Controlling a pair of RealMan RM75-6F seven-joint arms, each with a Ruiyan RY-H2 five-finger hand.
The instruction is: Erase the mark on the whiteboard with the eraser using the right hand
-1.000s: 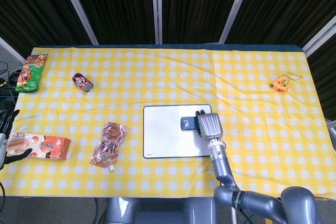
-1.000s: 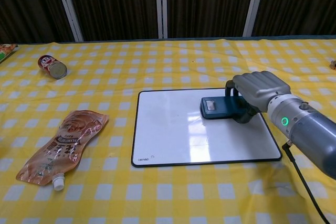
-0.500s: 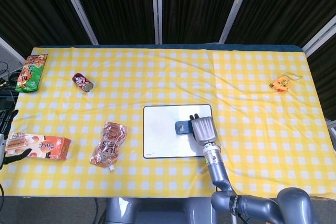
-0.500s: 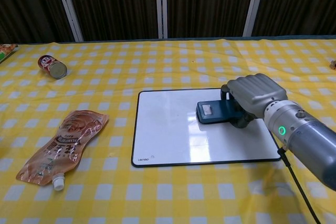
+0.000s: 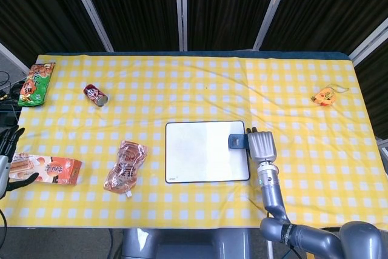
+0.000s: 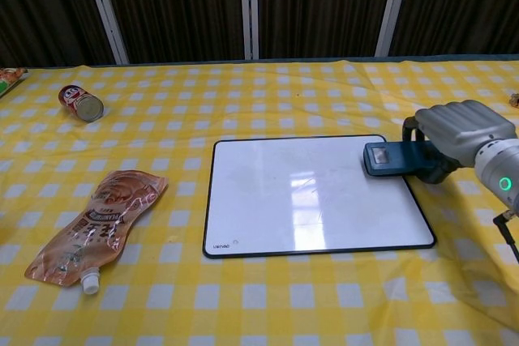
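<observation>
The whiteboard (image 5: 206,159) (image 6: 308,200) lies flat near the table's front edge, its white face showing no mark. My right hand (image 5: 262,145) (image 6: 459,134) grips the dark blue eraser (image 5: 236,142) (image 6: 388,158), which sits at the board's right edge, partly over the rim. The hand is just off the board's right side. My left hand (image 5: 7,156) is at the far left edge of the head view, fingers spread, holding nothing.
A brown snack pouch (image 5: 125,165) (image 6: 93,228) lies left of the board. A red can (image 5: 95,95) (image 6: 81,104) lies on its side at the back left. A sausage pack (image 5: 48,168), a green-orange bag (image 5: 36,83) and an orange packet (image 5: 324,96) lie near the table's edges.
My right hand slid the eraser right to the board's right edge. The left hand stayed put.
</observation>
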